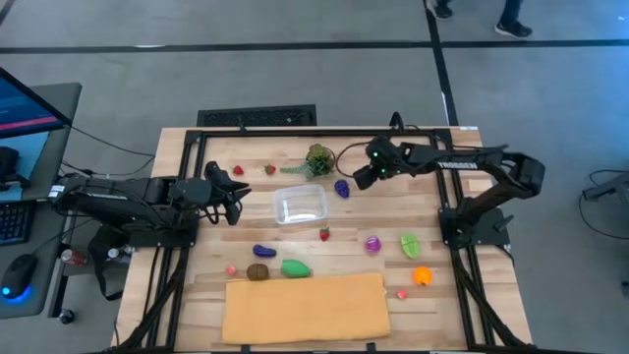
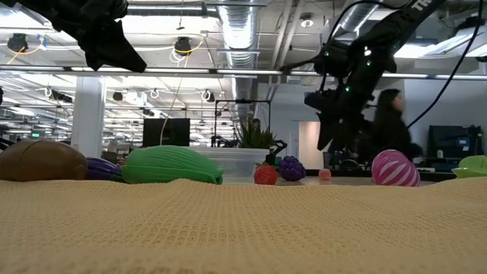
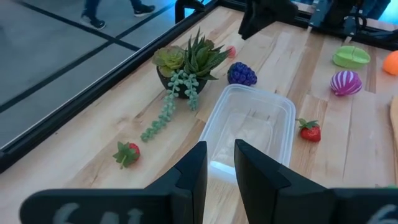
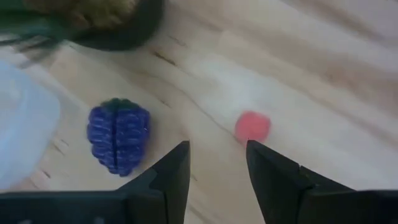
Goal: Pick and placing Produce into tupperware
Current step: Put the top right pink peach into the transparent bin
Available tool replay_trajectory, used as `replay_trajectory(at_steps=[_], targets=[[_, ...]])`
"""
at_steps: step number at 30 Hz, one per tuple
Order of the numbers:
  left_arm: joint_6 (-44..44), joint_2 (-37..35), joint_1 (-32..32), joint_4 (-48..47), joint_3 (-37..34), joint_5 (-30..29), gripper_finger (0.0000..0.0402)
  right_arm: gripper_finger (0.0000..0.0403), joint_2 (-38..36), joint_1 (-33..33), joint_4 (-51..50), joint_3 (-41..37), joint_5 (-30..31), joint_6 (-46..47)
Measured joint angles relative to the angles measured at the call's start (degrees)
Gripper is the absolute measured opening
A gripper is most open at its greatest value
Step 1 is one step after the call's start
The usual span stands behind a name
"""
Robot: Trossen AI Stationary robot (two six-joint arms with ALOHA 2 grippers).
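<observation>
Grapes (image 4: 118, 138) and pink piece (image 4: 252, 126) lie below released right gripper (image 4: 214, 163).

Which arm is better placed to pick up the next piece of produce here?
Right. The right gripper, open, hovers close to the purple grapes and a small pink piece; the left gripper faces the empty tupperware.

Both arms (image 1: 147, 202) (image 1: 472, 167) reach inward, jaws parted, holding nothing.
</observation>
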Motion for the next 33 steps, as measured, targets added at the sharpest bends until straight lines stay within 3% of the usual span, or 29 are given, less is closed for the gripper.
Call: replay_trajectory(at_steps=[13,27,33], targets=[[-0.8,0.0,0.0,0.1,0.0,-0.1,0.007,0.0169,5.4,-0.7,1.6,0.0,-0.5,3.5],[-0.8,0.0,0.0,0.0,0.0,-0.2,0.007,0.0226,5.6,-2.7,3.1,0.0,-0.5,0.9],[-0.7,0.0,0.0,0.0,0.0,-0.9,0.007,0.0229,5.6,-3.4,3.5,0.0,-0.5,-0.2]])
